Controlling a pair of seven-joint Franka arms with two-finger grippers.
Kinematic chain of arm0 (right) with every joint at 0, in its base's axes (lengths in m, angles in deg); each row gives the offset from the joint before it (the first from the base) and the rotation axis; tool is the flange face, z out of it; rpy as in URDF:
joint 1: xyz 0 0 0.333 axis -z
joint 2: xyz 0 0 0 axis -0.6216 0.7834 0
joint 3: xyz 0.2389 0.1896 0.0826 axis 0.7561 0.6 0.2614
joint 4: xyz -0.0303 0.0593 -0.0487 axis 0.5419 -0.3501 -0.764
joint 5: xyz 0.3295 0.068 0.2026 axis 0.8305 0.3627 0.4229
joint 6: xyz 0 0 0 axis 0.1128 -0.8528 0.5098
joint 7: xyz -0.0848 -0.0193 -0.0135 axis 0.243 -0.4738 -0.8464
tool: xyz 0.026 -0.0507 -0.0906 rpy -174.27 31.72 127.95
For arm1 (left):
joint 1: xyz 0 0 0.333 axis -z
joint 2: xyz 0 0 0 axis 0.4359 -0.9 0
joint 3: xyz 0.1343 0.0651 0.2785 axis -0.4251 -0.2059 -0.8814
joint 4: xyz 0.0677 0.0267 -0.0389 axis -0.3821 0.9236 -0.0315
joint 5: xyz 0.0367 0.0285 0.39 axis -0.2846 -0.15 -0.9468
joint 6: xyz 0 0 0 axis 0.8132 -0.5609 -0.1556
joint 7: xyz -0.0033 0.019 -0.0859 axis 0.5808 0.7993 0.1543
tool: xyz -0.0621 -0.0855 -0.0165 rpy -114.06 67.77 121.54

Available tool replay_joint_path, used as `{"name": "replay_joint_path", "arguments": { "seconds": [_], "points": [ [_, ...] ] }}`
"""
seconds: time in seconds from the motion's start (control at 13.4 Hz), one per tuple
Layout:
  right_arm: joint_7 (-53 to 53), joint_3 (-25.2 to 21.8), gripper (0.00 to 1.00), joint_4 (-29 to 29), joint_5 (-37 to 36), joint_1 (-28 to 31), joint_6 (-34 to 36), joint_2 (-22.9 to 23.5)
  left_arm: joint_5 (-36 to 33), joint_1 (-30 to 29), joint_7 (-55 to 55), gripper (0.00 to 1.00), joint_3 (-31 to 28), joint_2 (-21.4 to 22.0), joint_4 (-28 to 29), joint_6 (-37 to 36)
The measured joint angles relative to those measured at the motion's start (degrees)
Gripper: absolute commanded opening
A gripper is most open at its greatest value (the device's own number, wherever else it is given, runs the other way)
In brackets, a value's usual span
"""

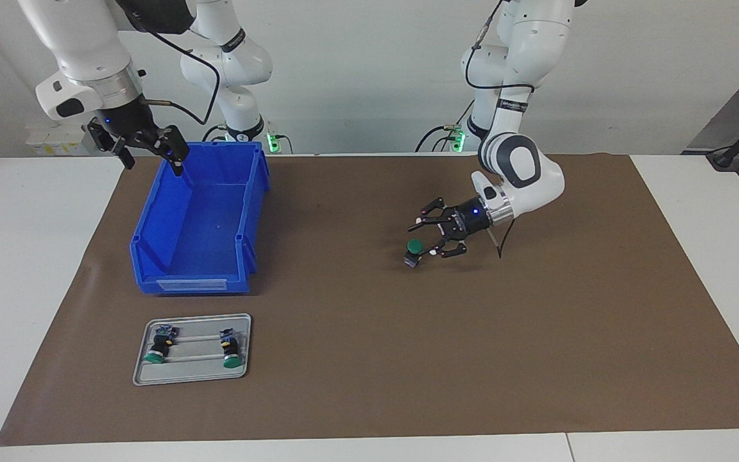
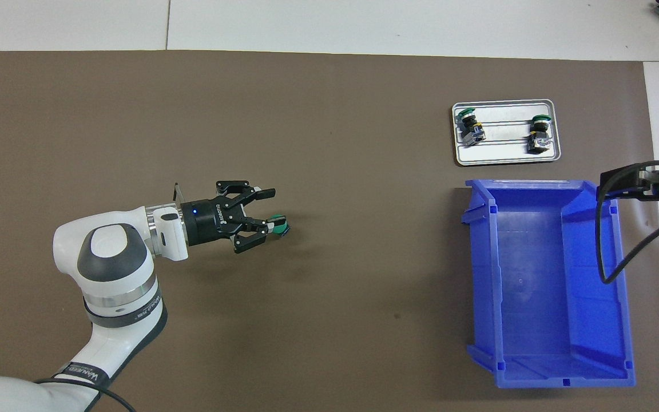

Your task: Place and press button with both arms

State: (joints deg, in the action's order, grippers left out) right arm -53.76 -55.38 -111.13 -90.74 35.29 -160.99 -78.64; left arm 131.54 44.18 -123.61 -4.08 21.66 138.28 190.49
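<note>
Left tool low over the mat, fingers spread beside the button — placed, not pressed; right tool waits wide over the bin.

The setting is a robotics laboratory. Two white jointed arms stand fixed at the 12 o'clock edge of the facing view, with cables and green indicator lights at their bases. The white tabletop carries a brown work mat. A blue plastic parts bin lies at 9 o'clock, a grey metal tray of push buttons at 7 o'clock. The walls are plain white.
</note>
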Motion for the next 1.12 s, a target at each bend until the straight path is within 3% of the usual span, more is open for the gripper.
{"name": "replay_joint_path", "arguments": {
  "seconds": [0.22, 0.45, 0.6, 0.9, 1.12],
  "points": [
    [0.0, 0.0, 1.00, 0.0, 0.0, 0.0, 0.0, 0.0, -0.6, 2.8, 9.6, 0.63, 0.3, 2.7, -3.1, 7.1],
    [0.0, 0.0, 1.00, 0.0, 0.0, 0.0, 0.0, 0.0, -7.0, 5.5, 19.1, 0.63, 0.4, 3.1, -5.7, 12.6],
    [0.0, 0.0, 1.00, 0.0, 0.0, 0.0, 0.0, 0.0, -15.6, 6.4, 28.3, 0.61, 0.5, 3.1, -7.5, 13.7],
    [0.0, 0.0, 1.00, 0.0, 0.0, 0.0, 0.0, 0.0, -41.9, 7.3, 53.7, 0.56, 0.6, 3.0, -11.3, 13.8],
    [0.0, 0.0, 1.00, 0.0, 0.0, 0.0, 0.0, 0.0, -52.5, 9.1, 69.0, 0.56, 0.7, 2.7, -12.3, 13.8]
  ]
}}
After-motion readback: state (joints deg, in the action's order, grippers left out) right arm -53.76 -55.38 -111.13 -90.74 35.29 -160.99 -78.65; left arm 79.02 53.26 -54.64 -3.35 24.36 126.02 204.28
